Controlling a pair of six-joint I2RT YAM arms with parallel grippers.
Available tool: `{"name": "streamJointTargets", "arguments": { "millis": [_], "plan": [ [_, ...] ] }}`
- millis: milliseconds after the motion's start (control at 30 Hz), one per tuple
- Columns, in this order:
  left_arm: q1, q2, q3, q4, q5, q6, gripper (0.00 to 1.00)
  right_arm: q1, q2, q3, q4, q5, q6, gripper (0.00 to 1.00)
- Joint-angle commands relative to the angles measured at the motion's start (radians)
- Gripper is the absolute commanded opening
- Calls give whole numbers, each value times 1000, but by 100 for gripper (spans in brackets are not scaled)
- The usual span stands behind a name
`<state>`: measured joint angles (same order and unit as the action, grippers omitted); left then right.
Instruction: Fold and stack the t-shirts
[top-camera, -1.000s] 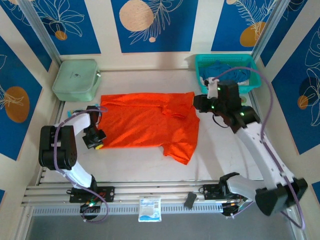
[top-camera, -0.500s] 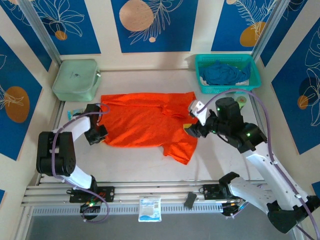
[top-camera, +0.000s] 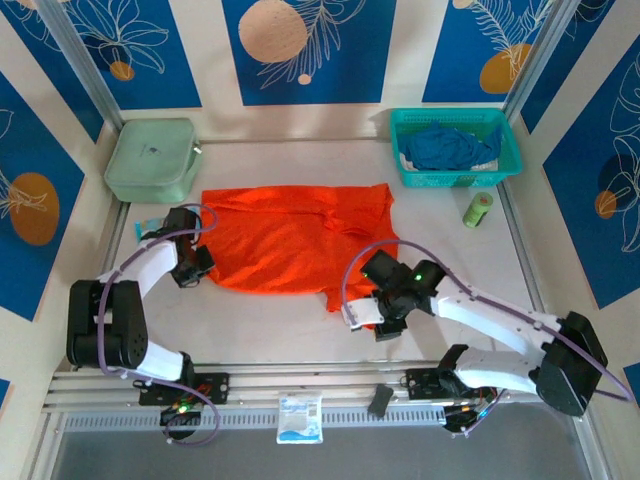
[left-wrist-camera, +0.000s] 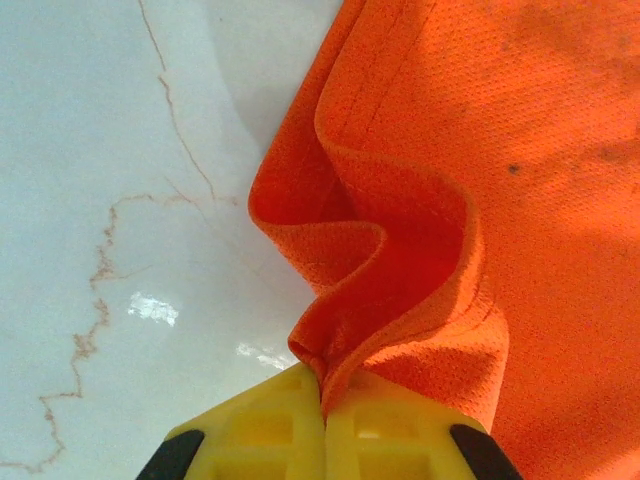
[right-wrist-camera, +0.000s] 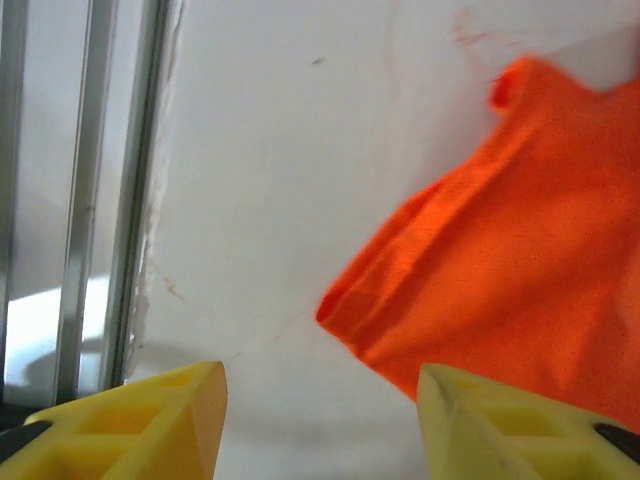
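Left pincer (left-wrist-camera: 325, 405) is clamped on an edge of the orange t-shirt (left-wrist-camera: 520, 200), which spreads ahead of it over the counter (left-wrist-camera: 100, 150). Right pincer (right-wrist-camera: 320, 390) stands apart, with a sleeve just ahead.

Bare table (top-camera: 260, 325) beside orange t-shirt (top-camera: 290, 240)

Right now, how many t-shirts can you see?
2: orange t-shirt spread in the middle; dark blue t-shirt bunched in the teal basket, far right. Others may hide beneath it.
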<state>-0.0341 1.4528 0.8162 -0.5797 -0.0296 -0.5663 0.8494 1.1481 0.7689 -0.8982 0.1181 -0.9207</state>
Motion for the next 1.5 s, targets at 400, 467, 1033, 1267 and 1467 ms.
{"name": "streamJointTargets", "arguments": {
  "millis": [400,467,1033,1267,1467],
  "plan": [
    [-6,-55,-14,-6,8,17,0,43,173,-59,162,110,-13,48],
    [-6,-58,-17,-5,10,18,0,40,194,-56,166,121,-17,47],
    [-6,-52,-21,9,17,31,0,-4,358,-11,211,150,-20,24],
    [-6,-54,-28,9,31,14,0,-29,379,39,172,167,-13,0],
    [-7,-105,-43,-17,52,-17,0,-16,174,-3,60,173,-11,0]
  ]
}}
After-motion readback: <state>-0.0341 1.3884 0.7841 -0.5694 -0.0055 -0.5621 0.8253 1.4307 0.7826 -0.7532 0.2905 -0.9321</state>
